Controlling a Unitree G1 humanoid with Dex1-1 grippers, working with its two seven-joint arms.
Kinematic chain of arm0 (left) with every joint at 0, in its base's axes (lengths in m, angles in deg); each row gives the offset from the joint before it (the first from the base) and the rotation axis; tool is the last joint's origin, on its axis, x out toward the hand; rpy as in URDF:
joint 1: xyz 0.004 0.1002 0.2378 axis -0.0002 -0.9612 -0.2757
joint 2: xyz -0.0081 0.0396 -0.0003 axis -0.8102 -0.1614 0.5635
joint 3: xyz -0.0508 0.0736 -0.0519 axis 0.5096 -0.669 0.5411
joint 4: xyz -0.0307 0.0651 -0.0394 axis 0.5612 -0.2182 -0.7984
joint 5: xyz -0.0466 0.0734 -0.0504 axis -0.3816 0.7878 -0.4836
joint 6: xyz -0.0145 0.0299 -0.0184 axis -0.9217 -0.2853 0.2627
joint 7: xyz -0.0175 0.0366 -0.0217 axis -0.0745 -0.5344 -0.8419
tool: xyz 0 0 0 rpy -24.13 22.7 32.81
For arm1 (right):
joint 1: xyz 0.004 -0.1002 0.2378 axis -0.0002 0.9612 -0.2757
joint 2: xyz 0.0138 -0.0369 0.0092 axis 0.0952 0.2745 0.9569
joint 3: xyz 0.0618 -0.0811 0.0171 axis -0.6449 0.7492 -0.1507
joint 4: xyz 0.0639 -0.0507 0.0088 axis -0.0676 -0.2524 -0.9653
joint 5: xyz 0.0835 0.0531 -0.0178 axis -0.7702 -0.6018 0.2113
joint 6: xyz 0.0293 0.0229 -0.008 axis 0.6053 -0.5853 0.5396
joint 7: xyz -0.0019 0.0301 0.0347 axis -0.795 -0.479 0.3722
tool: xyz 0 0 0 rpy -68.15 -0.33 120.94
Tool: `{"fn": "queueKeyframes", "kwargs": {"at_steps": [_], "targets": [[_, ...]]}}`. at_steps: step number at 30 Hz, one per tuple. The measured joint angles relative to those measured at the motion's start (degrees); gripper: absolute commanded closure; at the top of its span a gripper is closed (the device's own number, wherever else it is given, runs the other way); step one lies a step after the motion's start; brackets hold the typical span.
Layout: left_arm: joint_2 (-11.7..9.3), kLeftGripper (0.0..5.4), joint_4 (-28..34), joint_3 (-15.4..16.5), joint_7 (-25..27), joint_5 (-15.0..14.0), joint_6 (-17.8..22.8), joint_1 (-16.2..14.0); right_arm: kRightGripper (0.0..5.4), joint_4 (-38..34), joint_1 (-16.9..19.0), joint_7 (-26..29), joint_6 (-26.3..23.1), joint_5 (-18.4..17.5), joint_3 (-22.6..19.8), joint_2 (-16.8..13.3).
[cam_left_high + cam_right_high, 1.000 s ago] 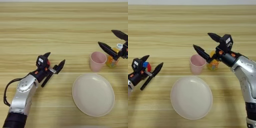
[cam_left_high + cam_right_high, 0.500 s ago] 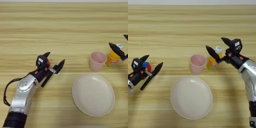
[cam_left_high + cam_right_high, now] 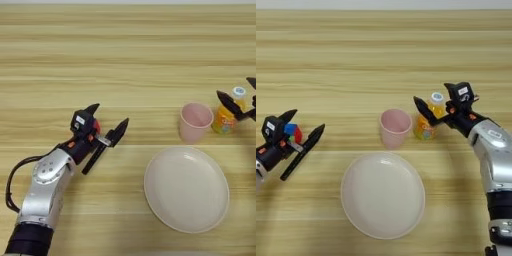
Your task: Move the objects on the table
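Your right gripper (image 3: 437,103) sits at the small orange juice bottle with the white cap (image 3: 428,120), jaws spread wide with one finger in front of the bottle and the other beyond it, so you look to be at the approach step, not yet gripping. The next move calls for centring the jaws on the bottle's body and closing squarely, since a tall, light bottle may tip if one finger touches first. The pale pink plastic cup (image 3: 394,128) stands just beside the bottle on its left, so it crowds any sweep that way; the large round cream plate (image 3: 382,194) lies nearer you, apart from both. Your left gripper (image 3: 107,121) is held above the light-brown wood-grain tabletop (image 3: 125,55) well to the left, jaws open, with the multicoloured puzzle cube (image 3: 292,133) between them and the black marker pen (image 3: 95,157) lying just under them.
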Motion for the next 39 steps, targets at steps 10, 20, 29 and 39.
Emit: {"fn": "queueKeyframes", "kwargs": {"at_steps": [10, 20, 29, 39], "targets": [[0.01, 0.0, -0.08, 0.0, 0.03, 0.0, -0.07, 0.01, 0.46, 5.25, -2.98, -0.95, -0.68, 1.76, 1.46, 0.23], [0.01, 0.0, -0.08, 0.0, 0.04, 0.0, -0.08, 0.01, 1.55, 7.82, -4.61, -0.99, -1.77, 1.75, 1.55, 0.23], [0.01, 0.0, -0.07, 0.0, 0.04, -0.01, -0.08, 0.01, 2.54, 10.36, -5.09, -0.94, -1.77, 2.01, 1.8, 0.22], [0.01, 0.0, -0.07, 0.0, 0.05, -0.01, -0.08, 0.04, 3.62, 11.5, -6.24, -0.95, -1.73, 2.28, 1.86, 0.2]]}}
